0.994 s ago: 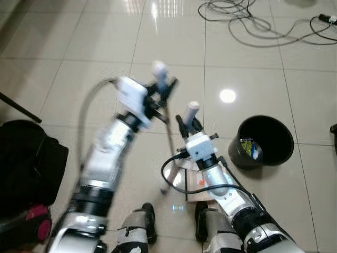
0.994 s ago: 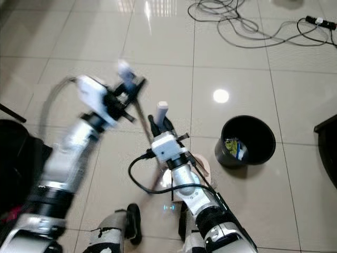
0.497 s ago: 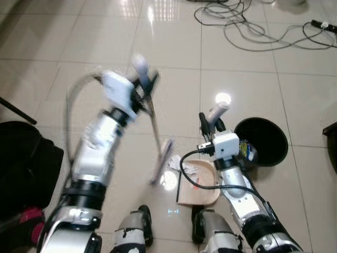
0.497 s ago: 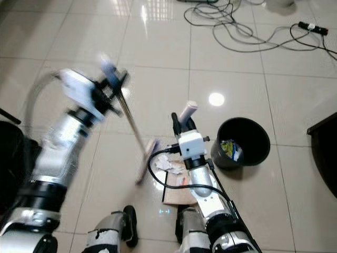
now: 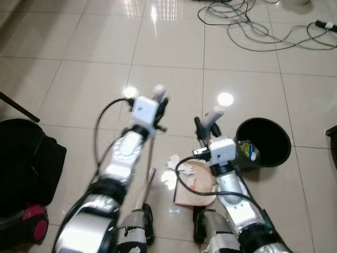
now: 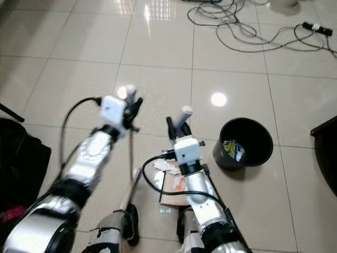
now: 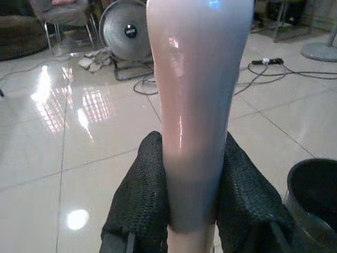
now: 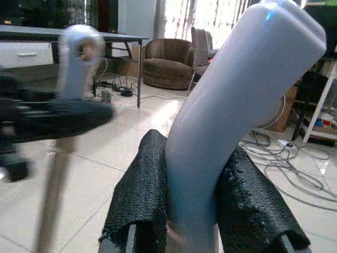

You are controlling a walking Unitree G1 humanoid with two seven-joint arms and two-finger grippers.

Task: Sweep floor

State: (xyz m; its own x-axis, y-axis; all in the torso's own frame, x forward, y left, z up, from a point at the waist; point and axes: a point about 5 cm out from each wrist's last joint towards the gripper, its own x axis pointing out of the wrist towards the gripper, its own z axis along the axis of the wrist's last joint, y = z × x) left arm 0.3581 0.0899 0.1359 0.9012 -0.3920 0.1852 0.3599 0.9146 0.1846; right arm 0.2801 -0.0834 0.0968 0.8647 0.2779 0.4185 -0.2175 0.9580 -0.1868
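Glossy beige tiled floor (image 5: 73,79): carries all items below.
Round black plastic waste bin (image 5: 266,141): stands on the floor to the robot's right, just beside the dustpan.
Long-handled broom with pale grip (image 5: 149,158): upright before the robot's feet; left gripper (image 7: 187,205), jaws clamped on the grip near its top.
Tan dustpan with white handle (image 5: 196,184): lies on the floor between broom and bin; right gripper (image 8: 192,211), jaws closed on its handle.
White crumpled paper scraps (image 5: 172,162): at the dustpan's edge.
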